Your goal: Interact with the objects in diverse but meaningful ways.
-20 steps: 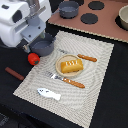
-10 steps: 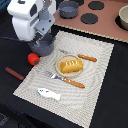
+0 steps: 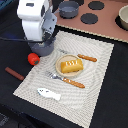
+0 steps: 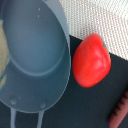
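The round blue-grey handled pot (image 3: pixel 44 47) sits at the corner of the pale ribbed mat (image 3: pixel 95 75) on the black bench (image 3: pixel 116 95), just beside the glossy red tomato (image 3: pixel 33 59), which lies on the bench off the mat's edge. Farther out lie the brown sausage (image 3: pixel 14 74), the yellow-orange bread loaf with white slashes (image 3: pixel 71 65) on its plate and the flat white fish (image 3: pixel 49 93). The arm's tool (image 3: pixel 46 39) hangs over the pot, its grip open and empty.
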